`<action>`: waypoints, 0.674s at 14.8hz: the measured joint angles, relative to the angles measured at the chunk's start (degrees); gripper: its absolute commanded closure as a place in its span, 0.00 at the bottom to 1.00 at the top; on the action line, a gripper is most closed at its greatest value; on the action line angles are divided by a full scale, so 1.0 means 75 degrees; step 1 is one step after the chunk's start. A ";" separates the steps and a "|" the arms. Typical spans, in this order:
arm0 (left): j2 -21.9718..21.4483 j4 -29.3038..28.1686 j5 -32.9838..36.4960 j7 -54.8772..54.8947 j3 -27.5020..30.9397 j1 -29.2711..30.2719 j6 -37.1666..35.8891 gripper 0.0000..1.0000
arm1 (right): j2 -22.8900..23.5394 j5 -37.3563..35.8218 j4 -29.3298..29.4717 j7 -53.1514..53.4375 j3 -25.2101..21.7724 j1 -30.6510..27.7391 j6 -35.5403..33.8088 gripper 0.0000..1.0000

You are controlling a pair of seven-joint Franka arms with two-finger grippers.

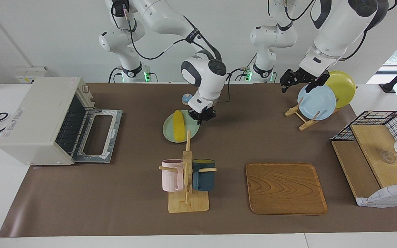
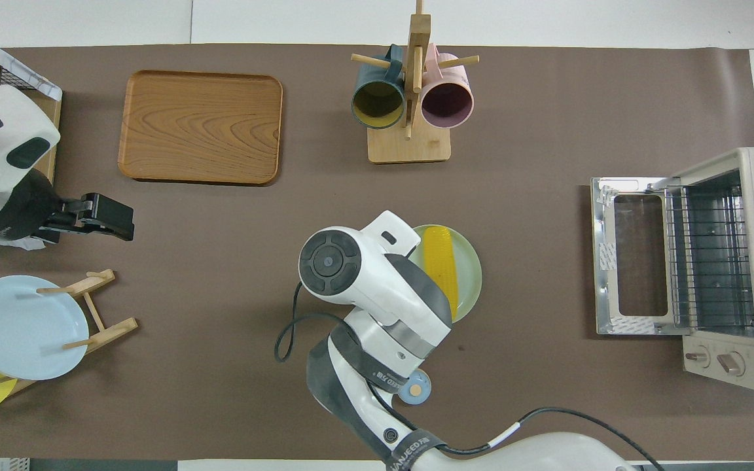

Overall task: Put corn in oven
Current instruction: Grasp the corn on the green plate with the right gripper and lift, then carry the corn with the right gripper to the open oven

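The corn [image 1: 178, 120] lies on a green plate [image 1: 169, 134] in the middle of the counter [image 1: 115, 193], and the right gripper [image 1: 202, 116] holds the plate's rim with its fingers shut on it, so slide it slowly toward the open oven [image 1: 43, 119] while the left gripper [image 1: 296, 80] waits high beside the plate rack [image 1: 302, 119].

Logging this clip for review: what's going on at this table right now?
The right gripper is low at the edge of the pale green plate where the corn lies; it does not hold the corn. The oven, at the right arm's end of the table, has its door down. The left gripper waits high beside the plate rack.
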 measured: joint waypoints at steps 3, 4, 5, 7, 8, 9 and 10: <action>-0.0001 0.0014 0.0000 0.0013 -0.0001 0.0064 0.0002 0.00 | -0.0463 -0.0039 0.0224 -0.1098 -0.0033 -0.0949 -0.1047 1.00; -0.0001 0.0018 0.0000 0.0019 -0.0003 0.0070 0.0002 0.00 | -0.0653 -0.0070 0.0217 -0.1499 -0.0042 -0.1297 -0.1380 1.00; -0.0001 0.0018 0.0000 0.0021 -0.0006 0.0072 0.0002 0.00 | -0.0828 -0.0133 0.0187 -0.1879 -0.0051 -0.1619 -0.1670 1.00; -0.0001 0.0018 0.0000 0.0024 -0.0012 0.0074 0.0002 0.00 | -0.1116 -0.0334 0.0005 -0.2550 -0.0064 -0.2184 -0.2010 1.00; 0.0000 0.0018 0.0000 0.0026 -0.0017 0.0077 0.0002 0.00 | -0.1238 -0.0468 -0.0165 -0.2858 -0.0070 -0.2446 -0.2058 1.00; 0.0000 0.0018 0.0000 0.0029 -0.0025 0.0081 0.0002 0.00 | -0.1347 -0.0600 -0.0356 -0.3156 -0.0071 -0.2720 -0.2059 1.00; 0.0000 0.0018 0.0000 0.0031 -0.0036 0.0083 0.0002 0.00 | -0.1429 -0.0659 -0.0525 -0.3476 -0.0075 -0.3022 -0.2058 1.00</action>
